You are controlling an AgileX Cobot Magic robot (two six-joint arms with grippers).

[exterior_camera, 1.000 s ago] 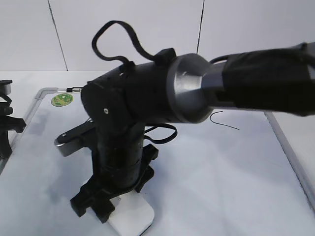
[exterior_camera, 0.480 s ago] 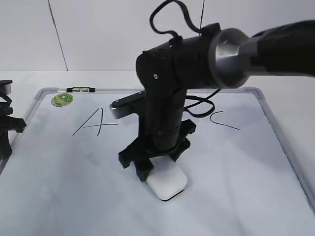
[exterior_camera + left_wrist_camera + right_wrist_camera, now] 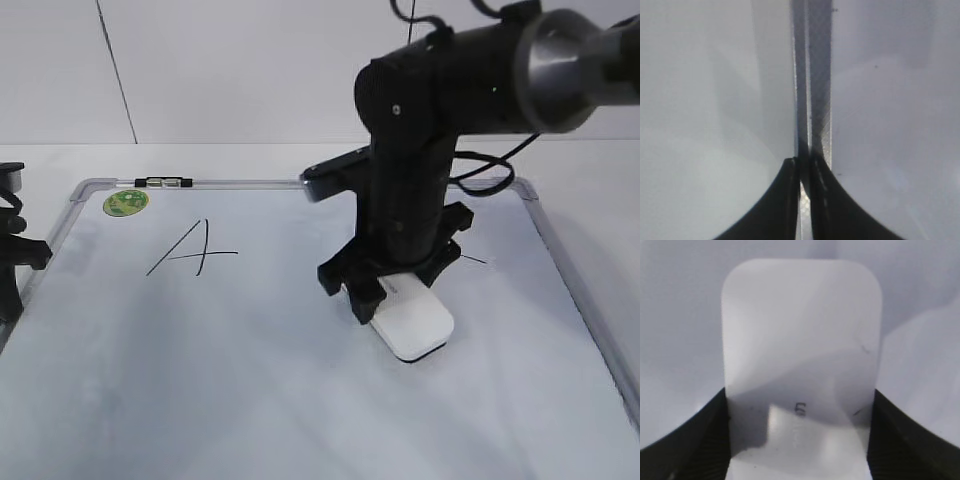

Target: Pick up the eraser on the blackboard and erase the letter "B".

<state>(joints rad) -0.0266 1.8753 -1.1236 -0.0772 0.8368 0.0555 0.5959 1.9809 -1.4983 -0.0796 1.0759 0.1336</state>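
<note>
- right pincer (image 3: pixel 395 300) is clamped on the eraser (image 3: pixel 412 322), held above the blackboard (image 3: pixel 250 380) right of middle
- no "B" visible anywhere, probably gone or behind the arm; next move is check
- right wrist view only shows the eraser (image 3: pixel 800 355) between the jaws
- left pincer (image 3: pixel 805 200) is clenched empty over the board's left frame

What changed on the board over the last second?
The right gripper, shut on the eraser, lifted it and carried it rightward and away from the camera across the blackboard, uncovering the letter A. The green sticker, marker and left gripper stayed put.
</note>
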